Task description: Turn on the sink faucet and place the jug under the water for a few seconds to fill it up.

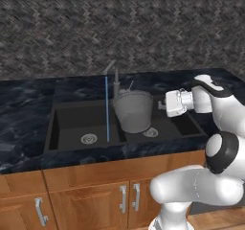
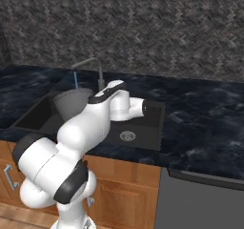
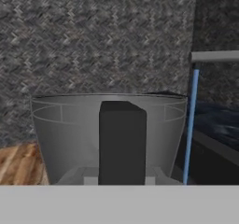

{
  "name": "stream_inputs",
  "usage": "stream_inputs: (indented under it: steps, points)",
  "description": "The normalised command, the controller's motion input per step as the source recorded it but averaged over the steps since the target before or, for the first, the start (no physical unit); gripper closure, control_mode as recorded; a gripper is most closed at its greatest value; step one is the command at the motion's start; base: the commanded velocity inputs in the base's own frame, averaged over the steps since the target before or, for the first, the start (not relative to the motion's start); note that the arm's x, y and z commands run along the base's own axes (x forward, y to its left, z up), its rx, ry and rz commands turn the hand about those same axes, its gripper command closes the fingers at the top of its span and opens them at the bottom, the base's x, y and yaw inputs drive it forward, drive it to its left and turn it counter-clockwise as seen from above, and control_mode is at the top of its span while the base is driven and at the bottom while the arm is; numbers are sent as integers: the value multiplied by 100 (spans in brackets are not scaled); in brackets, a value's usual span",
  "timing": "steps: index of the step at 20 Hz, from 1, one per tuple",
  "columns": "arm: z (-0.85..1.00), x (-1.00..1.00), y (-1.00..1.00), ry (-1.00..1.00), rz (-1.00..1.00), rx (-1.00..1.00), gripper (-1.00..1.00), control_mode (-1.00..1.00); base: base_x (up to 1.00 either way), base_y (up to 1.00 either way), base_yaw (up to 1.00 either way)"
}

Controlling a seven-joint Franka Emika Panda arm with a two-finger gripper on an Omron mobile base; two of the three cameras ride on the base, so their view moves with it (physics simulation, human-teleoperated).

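Blue water (image 3: pixel 190 125) runs just beside my gripper (image 3: pixel 122 171), which is clamped on the handle of the jug (image 3: pixel 70 134) (one finger on each side). Faucet (image 1: pixel 115 83) seems on; filling remains, so I must slide the mouth under the stream.

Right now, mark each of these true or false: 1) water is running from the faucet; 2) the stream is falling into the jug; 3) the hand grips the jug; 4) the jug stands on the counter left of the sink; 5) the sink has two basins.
1) True: the water drops as a thin blue line from the sink faucet.
2) False: it falls beside the jug, into the left basin.
3) True: the hand is closed on the jug's handle, one finger on each side.
4) False: it is held over the sink, near the divider.
5) True: each basin has a round drain.
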Motion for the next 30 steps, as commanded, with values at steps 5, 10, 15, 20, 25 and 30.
stream_inputs:
  steps: [5,10,15,20,25,30]
  points:
    - [-15,31,40,0,-13,0,100,-100,0,0,0]
    - [-16,33,51,0,-16,0,100,-100,0,0,0]
    - [-3,35,43,0,-11,0,100,-100,0,0,0]
    - [-4,34,10,0,-10,0,100,-100,0,0,0]
    - [-1,17,9,0,-5,2,100,-100,0,0,0]
    - [-5,0,0,-2,0,13,100,-100,0,0,0]
